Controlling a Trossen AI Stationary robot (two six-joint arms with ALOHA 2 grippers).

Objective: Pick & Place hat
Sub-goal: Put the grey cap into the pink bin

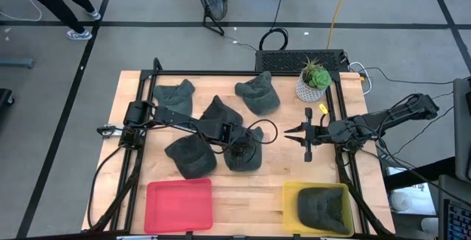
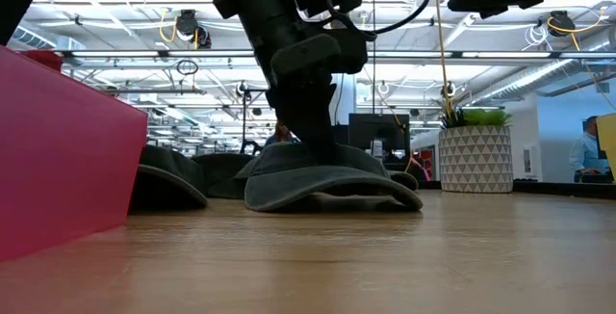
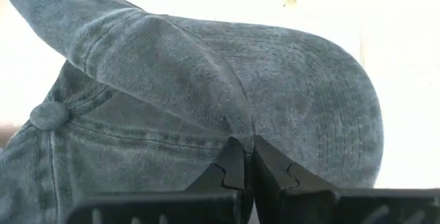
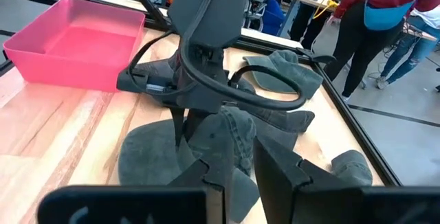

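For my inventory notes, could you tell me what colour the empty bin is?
The empty bin is pinkish red, clearest in the high view.

Grey floor crossed by dark tape lines; ceiling striplights.

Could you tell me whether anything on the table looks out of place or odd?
Nothing stands out. Five hats lie loose on the table, one pinched by the left pincer. A sixth hat sits in the yellow bin, and the plant stands upright.
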